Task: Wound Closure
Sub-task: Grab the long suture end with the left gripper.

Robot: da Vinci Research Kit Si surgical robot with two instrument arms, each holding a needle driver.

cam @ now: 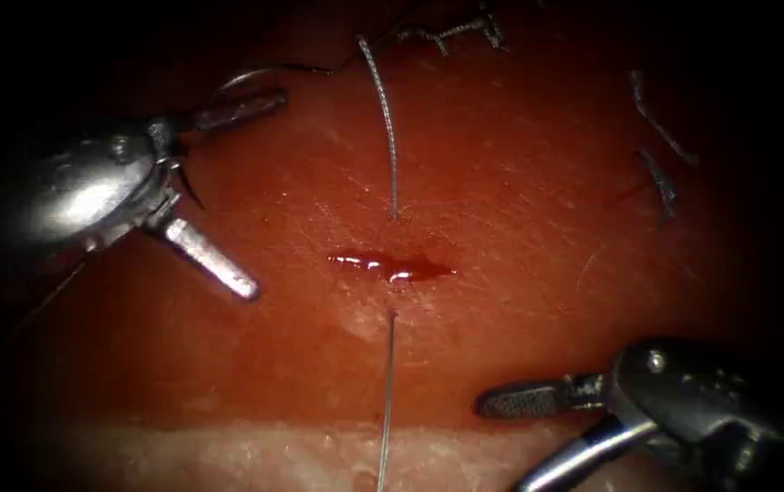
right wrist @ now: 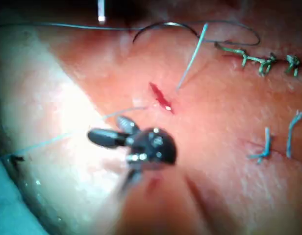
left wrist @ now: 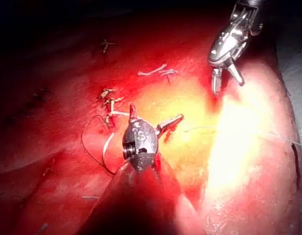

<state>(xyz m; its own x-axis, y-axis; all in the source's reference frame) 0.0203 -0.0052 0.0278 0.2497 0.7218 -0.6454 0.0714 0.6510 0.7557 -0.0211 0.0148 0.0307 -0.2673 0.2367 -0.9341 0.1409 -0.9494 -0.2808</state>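
The cut (cam: 392,267) runs across the middle of the tissue (cam: 520,200), with red fluid pooled in it. Thread (cam: 390,137) enters the tissue just above the cut, comes out below it and trails off toward the near edge. The curved needle (cam: 248,76) lies free on the tissue at the far left, outside the tissue, just beyond the left tool's upper jaw; it is also the dark arc (right wrist: 165,25). My left tool (cam: 266,193) stands wide open left of the cut, holding nothing. At the lower right, my right tool (cam: 503,445) is open and holds nothing.
An older knotted stitch line (cam: 456,32) lies at the far top. Cut ends of thread (cam: 661,182) sit on the tissue at the right. The pale near edge of the tissue (cam: 255,456) runs along the front.
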